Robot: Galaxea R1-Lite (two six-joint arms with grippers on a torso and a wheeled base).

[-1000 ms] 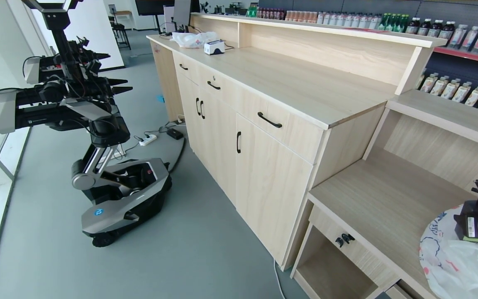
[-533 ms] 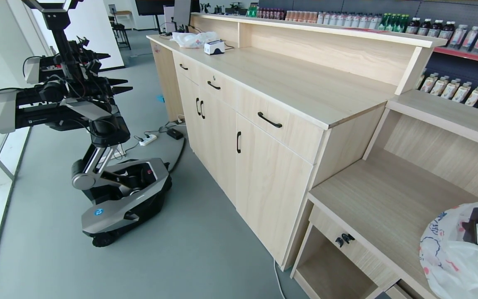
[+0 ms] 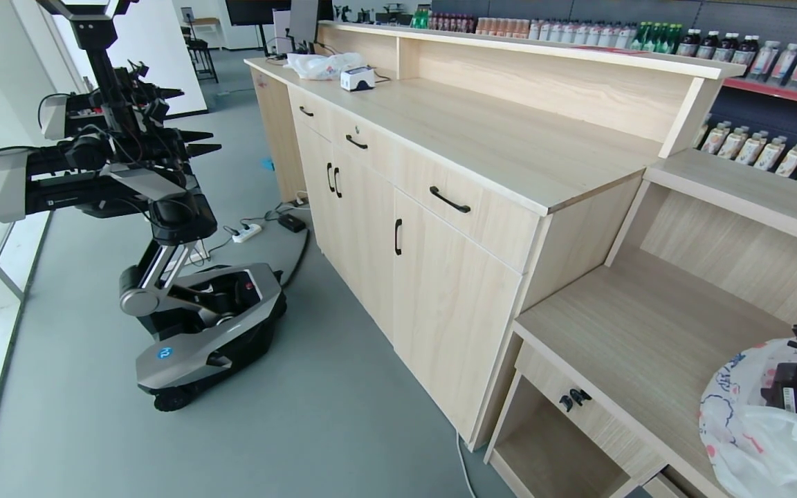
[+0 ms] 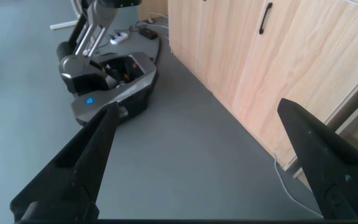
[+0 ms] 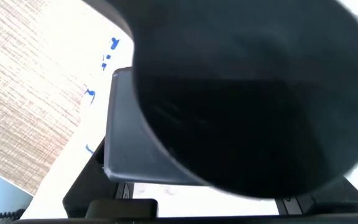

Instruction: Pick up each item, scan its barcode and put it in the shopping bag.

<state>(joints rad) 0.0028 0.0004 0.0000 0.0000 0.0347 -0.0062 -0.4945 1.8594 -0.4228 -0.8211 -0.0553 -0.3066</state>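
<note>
At nine o'clock in the head view a second robot (image 3: 163, 228) stands on the grey floor (image 3: 343, 415), its arms folded high over a wheeled base, with a white power strip (image 3: 246, 233) lying on the floor just beyond it. The left gripper (image 4: 197, 106) hangs above that same floor with its jaws spread wide and only floor showing between them. Its wrist view also shows the other robot's base and the pale cabinet doors farther off. The long wooden counter (image 3: 509, 138) runs from eleven o'clock down through the centre, with drawers and doors with black handles along its front. At its far end, near twelve o'clock, a crumpled plastic bag (image 3: 315, 66) lies just beside a small white device (image 3: 357, 78). Rows of bottles (image 3: 578, 31) line the top ledge from twelve to one o'clock, and more bottles fill the wall shelves (image 3: 765, 149) at two o'clock. A lower desk (image 3: 647, 332) sits at four o'clock against the counter's end. The shopping bag (image 3: 765, 443), white plastic with coloured print, rests on the desk's near right corner at about four o'clock. The right gripper (image 3: 793, 387) is at the bag's upper edge, touching or just over the plastic. In its wrist view a large dark rounded shape (image 5: 247, 93) sits close to the lens, over white plastic and wood grain. I cannot tell what it is, but this gripper most likely grips something.
</note>
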